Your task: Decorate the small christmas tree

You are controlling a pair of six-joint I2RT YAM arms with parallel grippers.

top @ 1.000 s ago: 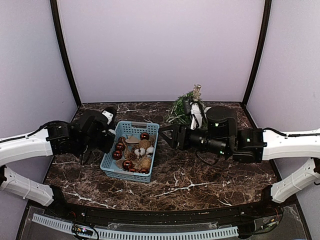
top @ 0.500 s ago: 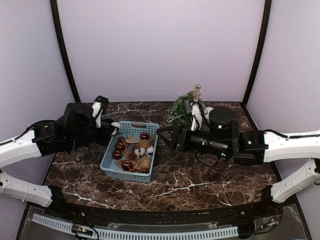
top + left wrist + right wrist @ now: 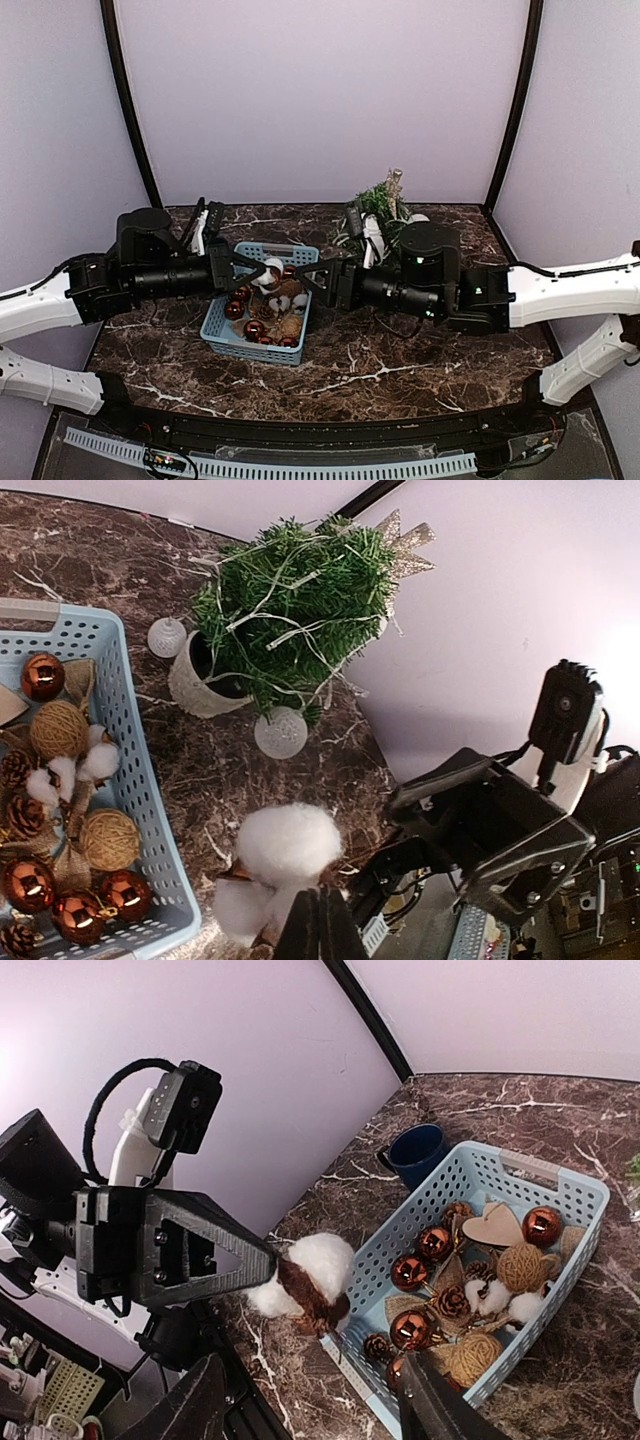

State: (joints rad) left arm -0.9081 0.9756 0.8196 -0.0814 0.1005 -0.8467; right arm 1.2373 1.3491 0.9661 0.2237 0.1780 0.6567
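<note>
My left gripper (image 3: 257, 272) is shut on a cotton boll ornament (image 3: 270, 271), white fluff with a brown husk, and holds it above the blue basket (image 3: 222, 332). In the left wrist view the closed fingers (image 3: 320, 928) pinch the boll (image 3: 287, 842) from below. My right gripper (image 3: 314, 283) is open and empty, facing the boll from the right; its wrist view shows the boll (image 3: 312, 1272) just ahead of it (image 3: 320, 1412). The small christmas tree (image 3: 376, 203) stands in its white pot (image 3: 193, 685) at the back, partly hidden behind the right arm.
The basket (image 3: 498, 1174) holds copper baubles, twine balls, pinecones, a wooden heart and more cotton. A dark blue mug (image 3: 414, 1151) stands beyond the basket's far left corner. Two frosted white balls (image 3: 280, 732) lie on the marble beside the pot.
My left arm has swung right and risen over the basket with the cotton boll in its fingers. My right gripper has moved left toward it.
</note>
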